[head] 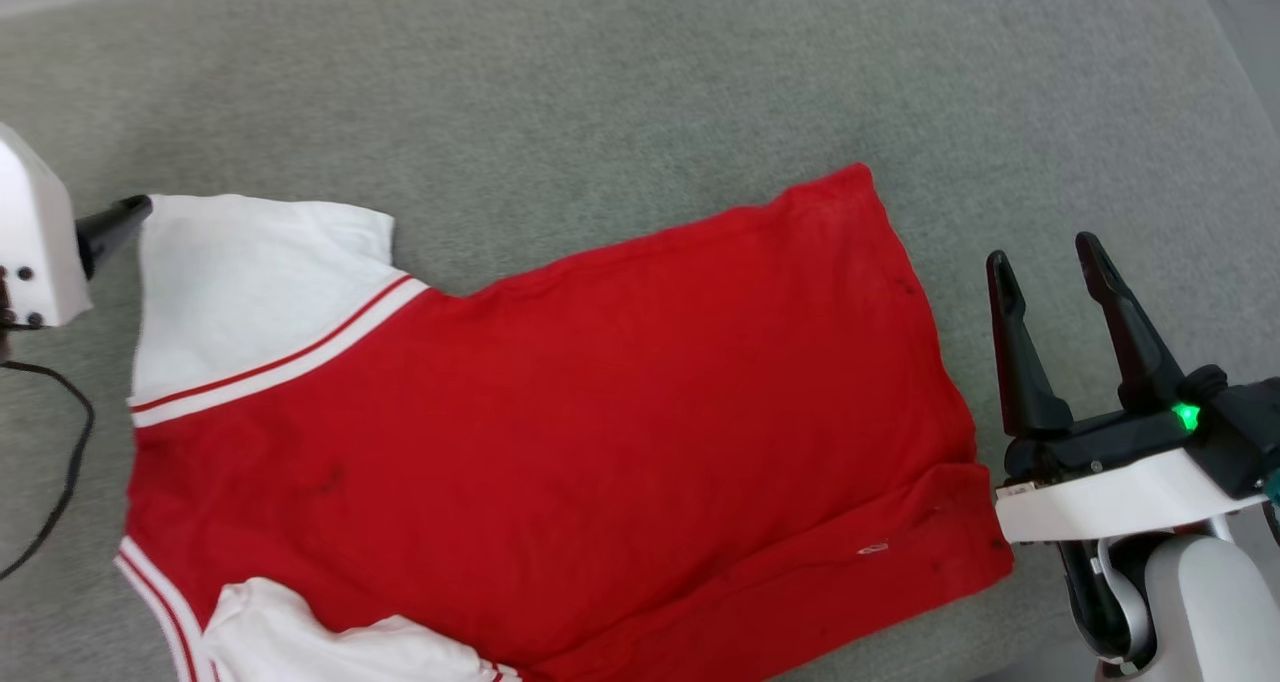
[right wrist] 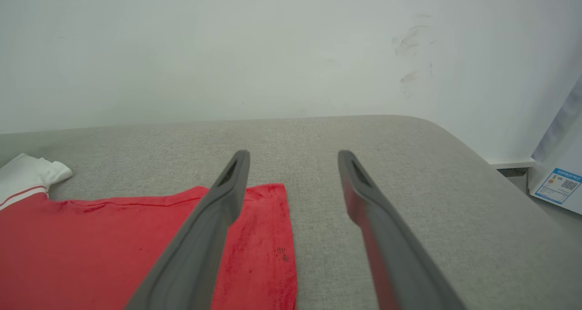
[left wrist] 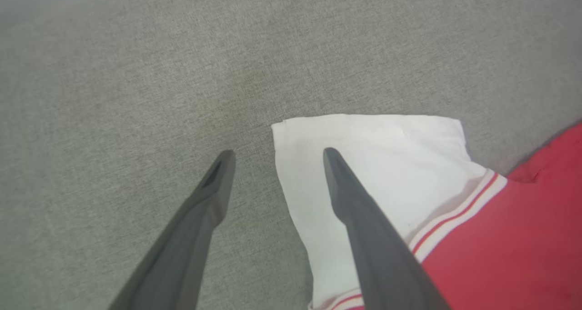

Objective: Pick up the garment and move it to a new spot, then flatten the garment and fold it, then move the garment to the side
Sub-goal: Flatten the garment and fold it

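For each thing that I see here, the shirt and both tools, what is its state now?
garment: spread out, unfolded, plain red side up.
far sleeve: lying flat.
near sleeve: bunched up.
left tool: open, empty, at the far sleeve's edge.
right tool: open, empty, beside the garment's bottom edge.

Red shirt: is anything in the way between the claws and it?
Nothing visible is in the way. The shirt lies spread on the grey cushion. The open right claw hangs just beside its hem, and the open left claw is at the edge of its white sleeve.
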Available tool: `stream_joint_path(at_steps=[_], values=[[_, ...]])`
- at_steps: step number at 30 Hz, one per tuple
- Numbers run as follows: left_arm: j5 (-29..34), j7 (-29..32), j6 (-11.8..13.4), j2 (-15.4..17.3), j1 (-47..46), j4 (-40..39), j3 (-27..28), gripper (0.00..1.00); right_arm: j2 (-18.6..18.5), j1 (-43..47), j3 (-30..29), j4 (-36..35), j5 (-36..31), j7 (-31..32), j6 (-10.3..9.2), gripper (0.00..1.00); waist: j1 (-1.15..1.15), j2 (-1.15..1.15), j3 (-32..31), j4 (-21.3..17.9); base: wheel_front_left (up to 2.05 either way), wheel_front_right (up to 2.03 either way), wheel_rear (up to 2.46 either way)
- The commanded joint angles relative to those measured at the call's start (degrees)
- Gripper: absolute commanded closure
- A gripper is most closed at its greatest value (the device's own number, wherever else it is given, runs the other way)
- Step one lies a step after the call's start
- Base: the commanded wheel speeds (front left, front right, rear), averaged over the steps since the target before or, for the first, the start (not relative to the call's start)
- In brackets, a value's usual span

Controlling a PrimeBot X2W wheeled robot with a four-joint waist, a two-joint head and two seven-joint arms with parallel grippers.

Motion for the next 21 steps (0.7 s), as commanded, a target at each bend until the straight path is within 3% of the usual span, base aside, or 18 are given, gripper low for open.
stream_joint_path(at_steps=[1, 6, 12, 17, 19, 21], values=[[-0.9, 3.1, 0.5, 0.7, -1.6, 1.5, 0.0, 0.0, 0.6, -1.2, 0.0, 0.8, -0.1, -0.5, -0.02, 0.0, -0.01, 0.0, 2.4, -2.3, 0.0, 0.0, 0.0], [-1.3, 8.2, 0.5, 2.3, -3.9, 3.6, -1.3, 0.0, 1.5, -2.1, 0.4, 2.1, -0.1, -1.4, -0.02, 0.0, -0.01, 0.0, 4.3, -4.0, 0.0, 0.0, 0.0], [0.6, 9.3, 0.2, 3.5, -4.1, 5.5, -3.3, 0.0, 2.0, -2.3, 0.6, 2.8, -0.1, -2.0, -0.02, 0.0, -0.01, 0.0, 5.2, -4.7, 0.0, 0.0, 0.0], [-0.4, 10.6, 0.1, 2.5, -3.1, 8.0, -4.3, 0.0, 2.2, -2.2, 0.1, 3.1, -0.2, -2.2, -0.02, 0.0, -0.01, 0.0, 5.5, -4.7, 0.0, 0.0, 0.0], [-0.8, 10.8, -0.2, 2.2, -2.6, 8.2, -5.0, 0.98, 2.1, -2.3, -0.1, 3.2, -0.5, -2.3, -0.02, 0.0, -0.01, 0.0, 5.5, -4.5, 0.0, 0.0, 0.0], [-1.3, 9.0, -0.5, 1.7, -2.9, 8.1, -4.7, 1.0, 1.9, -2.5, -0.1, 3.3, -0.7, -2.3, -0.02, 0.0, -0.01, 0.0, 5.4, -4.1, 0.0, 0.0, 0.0]])
